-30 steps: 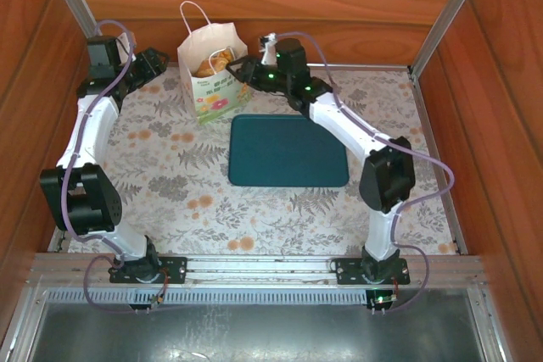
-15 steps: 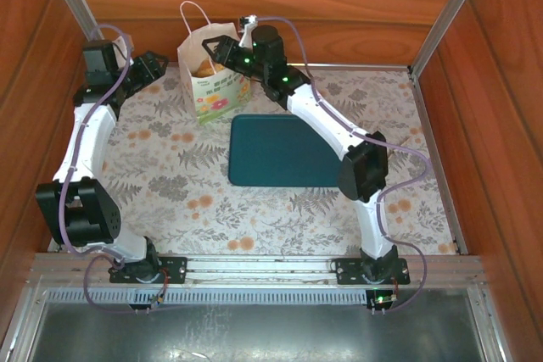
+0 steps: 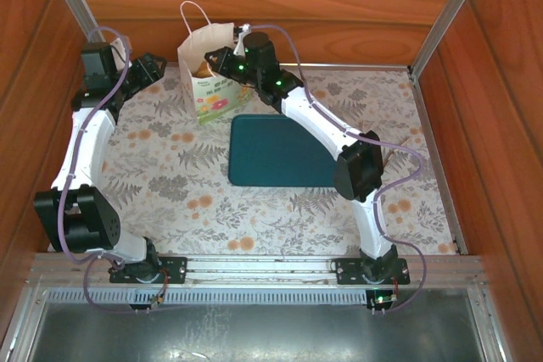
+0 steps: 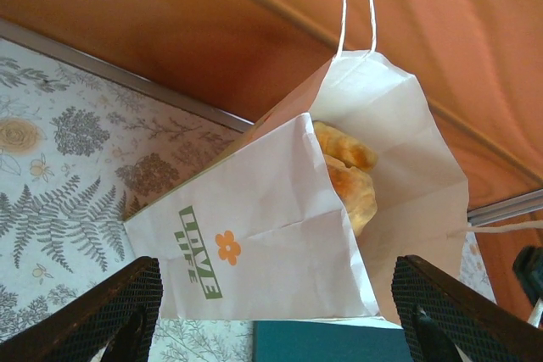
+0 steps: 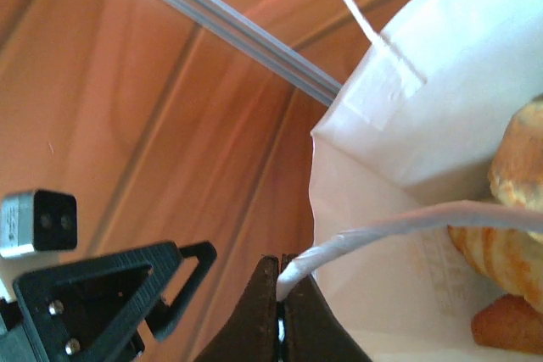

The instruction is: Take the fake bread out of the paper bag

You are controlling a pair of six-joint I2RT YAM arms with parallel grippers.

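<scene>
Floral-print worktop (image 3: 170,167) carrying a teal tray (image 3: 288,152), probably meant to receive the pastries. Past the tray's far left corner, a white paper bag (image 3: 212,82) stands upright. The left hand (image 4: 278,294), spread wide, faces the bag's side, likely to steady it. The right hand (image 5: 280,273), pressed together, pinches a cord handle (image 5: 407,222), apparently to hold the mouth open. The fake bread (image 4: 348,175) sits inside the bag

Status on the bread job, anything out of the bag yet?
Done: nothing visibly out; the bread sits inside the bag. In hand: right gripper is shut on a cord handle; left gripper is open, facing the bag's side. Left: pull out every piece.
</scene>
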